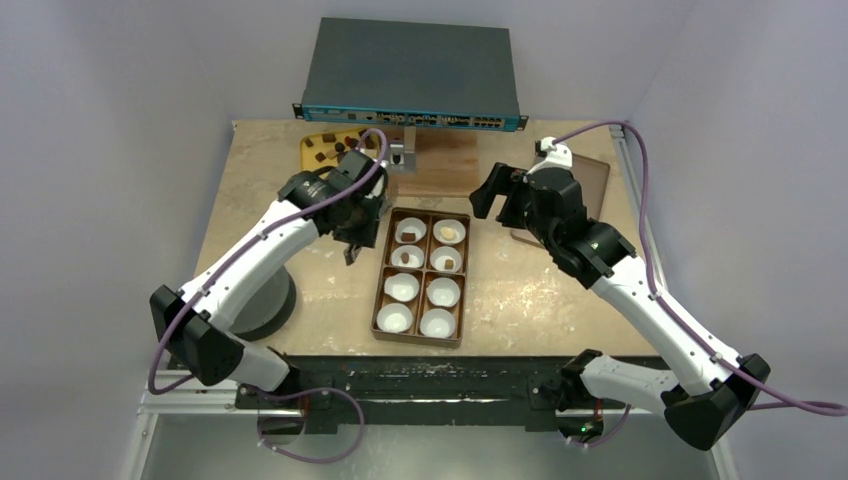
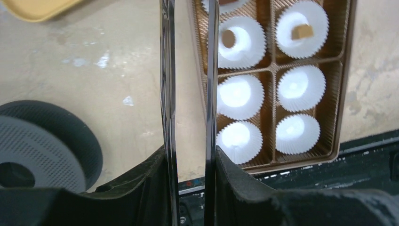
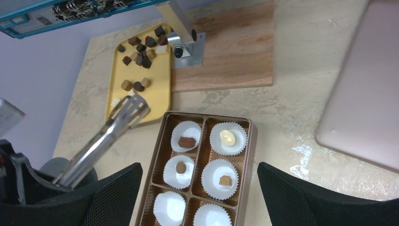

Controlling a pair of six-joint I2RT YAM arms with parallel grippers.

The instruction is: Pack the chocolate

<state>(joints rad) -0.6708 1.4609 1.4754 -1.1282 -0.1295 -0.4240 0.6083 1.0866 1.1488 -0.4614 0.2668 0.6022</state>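
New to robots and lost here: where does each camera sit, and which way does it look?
Top external: above, behind the bases, looking down on the table; left arm and right arm show whole.
Left wrist: on the left arm, looking down past the left gripper and its tongs at the box.
Right wrist: on the right arm, looking across the box toward the yellow tray; open right gripper frames the bottom.
Shared: both wrists show the tan chocolate.
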